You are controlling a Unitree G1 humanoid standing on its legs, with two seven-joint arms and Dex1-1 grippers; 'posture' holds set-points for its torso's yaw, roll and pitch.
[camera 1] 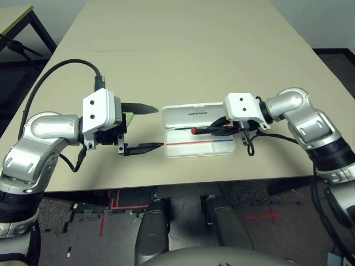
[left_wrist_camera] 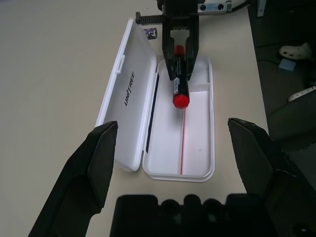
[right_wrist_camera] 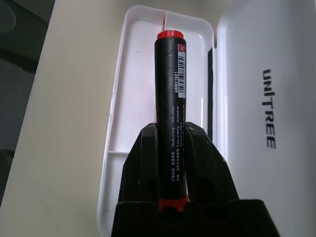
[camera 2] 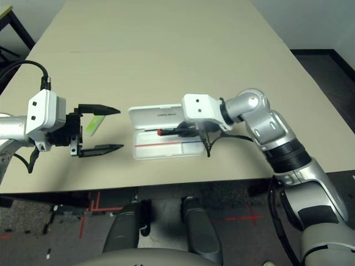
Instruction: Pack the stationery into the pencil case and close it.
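Head camera, left eye: a flat white hard-plastic pencil case point(camera 1: 201, 133) with rounded corners lies open near the front edge of the long beige table point(camera 1: 183, 55), its lid with small dark lettering tilted up, leaning back on the far side and a thin red-and-blue line running along the tray. The right gripper point(camera 1: 217, 129) reaches in from the right, its two black fingers pinched on a black-barrelled marker pen with a red cap point(camera 1: 206, 130), which is held roughly level over the far part of the tray with the red tip pointing to the left. The left gripper point(camera 1: 145, 127) hangs just left of the case with its fingers spread wide and nothing between them. A flat lime-green bar-shaped marker point(camera 1: 128, 118) lies on the table behind the left gripper, mostly hidden by it.

Right eye: the green marker point(camera 2: 94, 123) shows more fully, lying aslant on the table beside the left gripper's far finger.

Left wrist: between the spread black fingers point(left_wrist_camera: 94, 168) the open case lies lengthwise, the pen above its tray in the right gripper's pinch; a tiny grey-black block point(left_wrist_camera: 149, 33) sits on the table just beyond the lid's far corner.

Right wrist: the pen point(right_wrist_camera: 171, 98) runs straight out from the pressed fingers over the white tray, the lettered lid beside it
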